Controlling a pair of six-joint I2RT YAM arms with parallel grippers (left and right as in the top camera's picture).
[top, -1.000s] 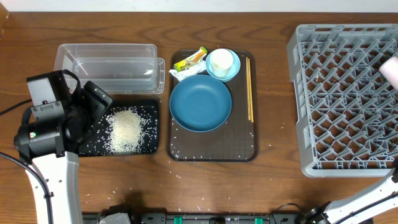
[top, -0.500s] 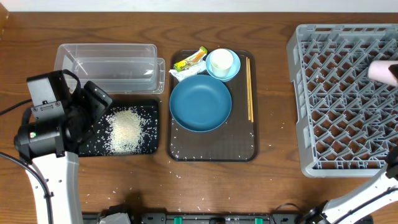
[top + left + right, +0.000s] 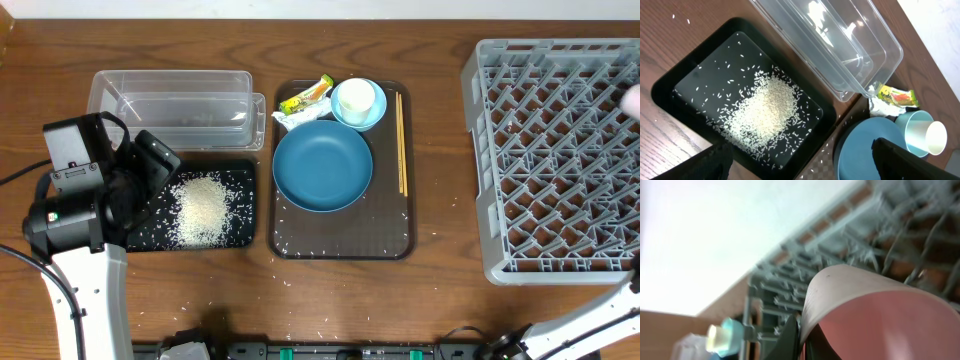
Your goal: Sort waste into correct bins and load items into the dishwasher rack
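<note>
Pinkish-white cup has drifted to the right edge above the grey lattice crate. My left gripper hangs wide open over white rice in the shallow black tray; my right gripper pinches the cup's rim.

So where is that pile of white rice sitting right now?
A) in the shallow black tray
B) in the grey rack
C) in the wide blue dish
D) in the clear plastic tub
A: the rice heap lies in the black tray, with loose grains scattered around it. The clear tub next to it holds no rice.
</note>
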